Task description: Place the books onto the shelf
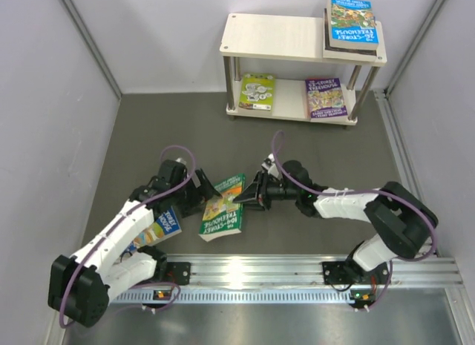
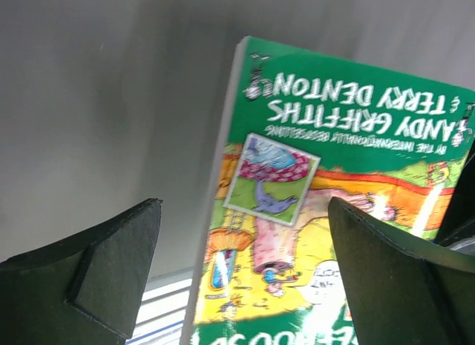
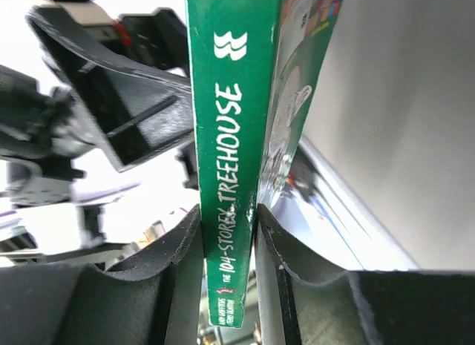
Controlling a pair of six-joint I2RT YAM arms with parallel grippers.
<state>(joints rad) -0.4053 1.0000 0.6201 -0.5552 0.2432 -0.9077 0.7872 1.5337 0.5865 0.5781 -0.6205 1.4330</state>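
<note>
A green "104-Storey Treehouse" book [image 1: 223,209] is held off the table between the two arms. My right gripper [image 1: 245,199] is shut on its spine [image 3: 226,100], one pad on each side. My left gripper [image 1: 199,198] stands open at the book's other edge; in the left wrist view its fingers [image 2: 119,263] are spread wide apart in front of the cover [image 2: 334,137] and clear of it. The shelf [image 1: 282,36] stands at the back. A blue book [image 1: 352,20] lies on its top board, over a dark one. Green [image 1: 257,91] and purple [image 1: 325,99] books lie on its lower board.
Another blue-covered book [image 1: 162,228] lies on the table, partly under my left arm. A metal rail [image 1: 297,269] runs along the near edge. Pale walls close in the left, right and back sides.
</note>
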